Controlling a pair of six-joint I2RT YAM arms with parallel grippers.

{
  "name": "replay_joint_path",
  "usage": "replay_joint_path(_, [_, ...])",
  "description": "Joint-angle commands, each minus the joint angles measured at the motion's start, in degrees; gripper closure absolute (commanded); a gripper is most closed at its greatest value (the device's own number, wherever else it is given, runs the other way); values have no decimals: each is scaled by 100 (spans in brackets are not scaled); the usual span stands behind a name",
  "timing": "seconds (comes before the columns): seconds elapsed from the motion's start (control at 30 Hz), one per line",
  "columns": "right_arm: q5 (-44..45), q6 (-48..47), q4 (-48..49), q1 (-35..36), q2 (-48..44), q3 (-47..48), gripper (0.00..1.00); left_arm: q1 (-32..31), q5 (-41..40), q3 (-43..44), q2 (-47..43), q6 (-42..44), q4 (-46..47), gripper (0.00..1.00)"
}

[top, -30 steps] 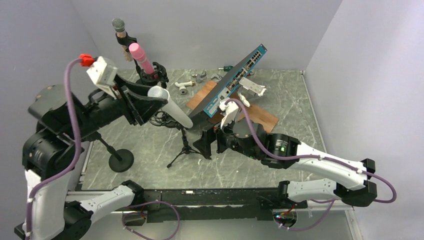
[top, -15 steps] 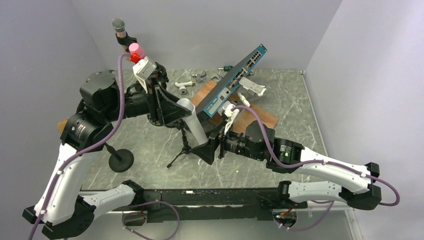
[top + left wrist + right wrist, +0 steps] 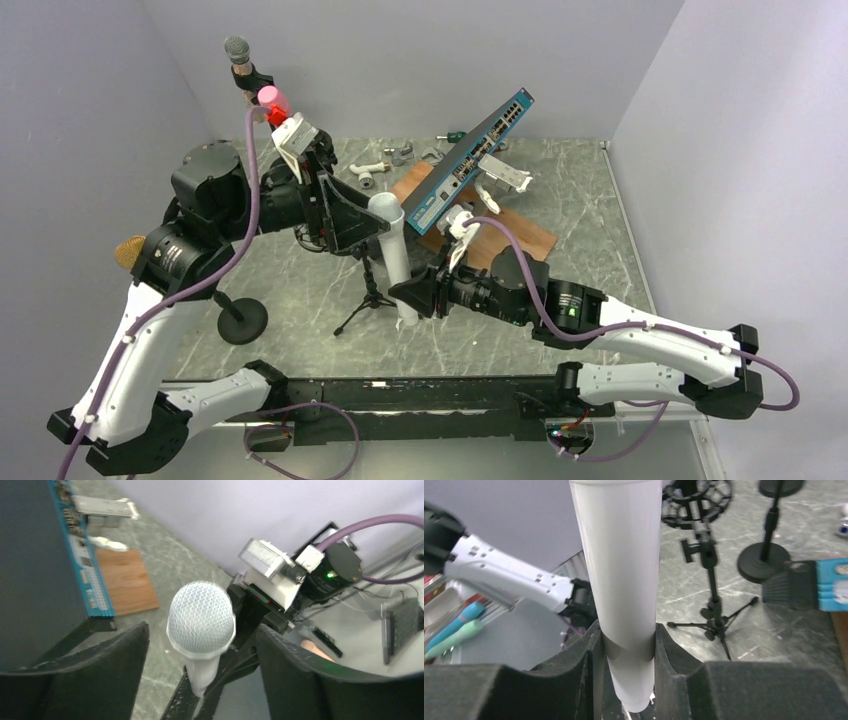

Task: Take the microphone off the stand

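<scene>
The white microphone [image 3: 396, 250] stands nearly upright above the table, its mesh head [image 3: 201, 617] on top. My right gripper [image 3: 407, 296] is shut on its lower body [image 3: 621, 570], with both pads pressed against the handle. Around the head sits my left gripper [image 3: 376, 216], which is open, with a gap on each side of the mesh. The small black tripod stand [image 3: 368, 292] is just left of the microphone, its clip [image 3: 698, 547] bare. In the right wrist view the tail of the microphone hangs free below my right gripper [image 3: 626, 636].
A blue network switch [image 3: 470, 160] leans over a wooden board [image 3: 525, 238] behind the microphone. A pink microphone [image 3: 270, 97] and a grey one [image 3: 237, 48] stand at the back left. A round-base stand [image 3: 243, 320] is at the front left. White fittings [image 3: 368, 172] lie at the back.
My left arm swung the microphone from a tilt to upright and brought it to the right gripper. The right gripper went from wide open to shut on the handle. The left jaws loosened.
</scene>
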Motion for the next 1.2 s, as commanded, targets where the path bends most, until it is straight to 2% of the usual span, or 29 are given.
replay_joint_path(0.0, [1014,300,-129,-73,-415,-207,100,-18,-1217,309,-288,597,-398,2])
replay_joint_path(0.13, [1514,522,8,-76,-1120,-1014,100,-16,-2326,-62,-782,889,-382,1])
replay_joint_path(0.23, [1843,768,-223,-70,-1632,-1341,100,-14,-2726,-262,-991,1004,-283,1])
replay_joint_path(0.4, [2628,1471,-1242,-73,-2256,-1613,100,-19,-3081,-344,-1070,1103,-249,0])
replay_joint_path(0.67, [4377,4519,-4065,-74,-2948,-1704,100,-14,-3160,-577,-1109,1103,-32,1])
replay_joint_path(0.8, [4948,6518,-6050,-71,-2523,-1389,100,-15,-3111,-677,-1099,1105,46,1])
replay_joint_path(0.9, [5119,7535,-6939,-80,-2140,-1253,100,-9,-3105,-688,-1080,1139,0,1])
replay_joint_path(0.97, [5207,7456,-6940,-131,-2021,-1216,100,-20,-3085,-717,-1088,1144,22,1])
replay_joint_path(1.07, [4976,6420,-6294,-712,-1799,-1087,100,-14,-3009,-761,-1109,1123,105,1])
replay_joint_path(1.1, [4664,5742,-5891,-1233,-1694,-1060,100,-19,-2978,-767,-1114,1115,129,1])
replay_joint_path(1.17, [3482,4115,-4569,-2632,-1526,-1236,100,-15,-2916,-789,-1129,1095,130,1])
